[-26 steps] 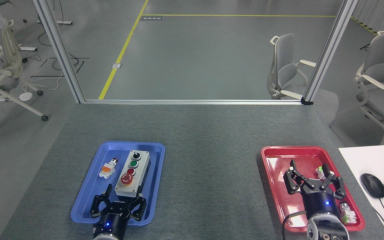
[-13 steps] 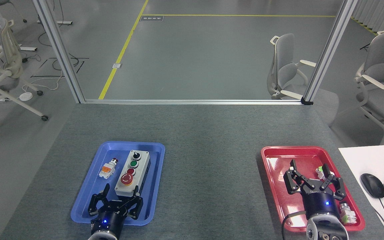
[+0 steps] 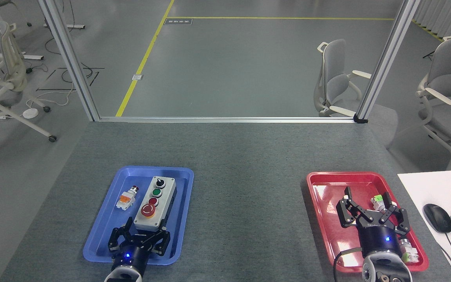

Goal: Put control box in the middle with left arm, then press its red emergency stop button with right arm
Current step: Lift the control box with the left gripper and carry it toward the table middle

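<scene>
Dark-grey felt surface [image 3: 249, 164], office floor and chairs behind it. Landmark: blue tray [image 3: 104, 235]. Control box [image 3: 156, 203] lies inside the blue tray, along its right half, long axis running away from the robot. Red emergency stop button [image 3: 148, 210] is at the box's near end, facing up. Small loose pushbutton [image 3: 127, 198] sits left of the box in the same tray, apart from it.

Left hand [image 3: 145, 228] is at the near end of the box, fingers spread wide, tips about level with the box's near corners; contact not clear, nothing gripped. Right hand [image 3: 368, 200] is far right of the blue tray, over the red tray [image 3: 319, 188], fingers wide, empty, with small parts near it.

Box not yet in the middle [image 3: 249, 219], which is bare felt right of the blue tray.

Risks, as judgement: gripping only the near end could let the box tilt or slip on lift. A fingertip could land on the mushroom head early. Dragging could catch the tray rim or shift the tray.
</scene>
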You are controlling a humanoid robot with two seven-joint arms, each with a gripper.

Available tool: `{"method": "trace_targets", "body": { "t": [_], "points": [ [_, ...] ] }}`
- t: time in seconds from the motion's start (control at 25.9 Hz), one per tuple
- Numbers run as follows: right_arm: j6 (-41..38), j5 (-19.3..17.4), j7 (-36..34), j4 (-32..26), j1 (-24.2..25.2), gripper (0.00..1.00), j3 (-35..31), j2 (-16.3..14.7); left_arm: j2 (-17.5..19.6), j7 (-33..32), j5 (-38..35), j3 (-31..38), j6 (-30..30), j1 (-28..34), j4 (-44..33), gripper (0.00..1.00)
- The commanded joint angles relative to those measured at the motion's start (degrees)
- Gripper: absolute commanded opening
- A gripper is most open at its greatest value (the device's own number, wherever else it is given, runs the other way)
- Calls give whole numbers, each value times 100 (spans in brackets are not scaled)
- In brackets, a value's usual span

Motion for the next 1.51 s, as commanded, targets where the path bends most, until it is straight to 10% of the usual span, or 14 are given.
{"method": "trace_targets", "body": {
  "t": [0.0,0.54,0.81,1.47],
  "points": [
    [-2,0,12,0,1,98,-31,14,-78,4,9,-2,-96,-174,289,99],
    [-63,-9,-6,0,10,98,-31,14,-263,-23,0,-2,-87,-701,851,94],
    [-72,-18,-6,0,10,99,-31,14,-245,-66,9,-29,-667,-815,1010,0],
    [-248,-97,29,0,10,99,-14,-3,-263,-128,430,-371,-632,-683,-1196,0]
  ]
}}
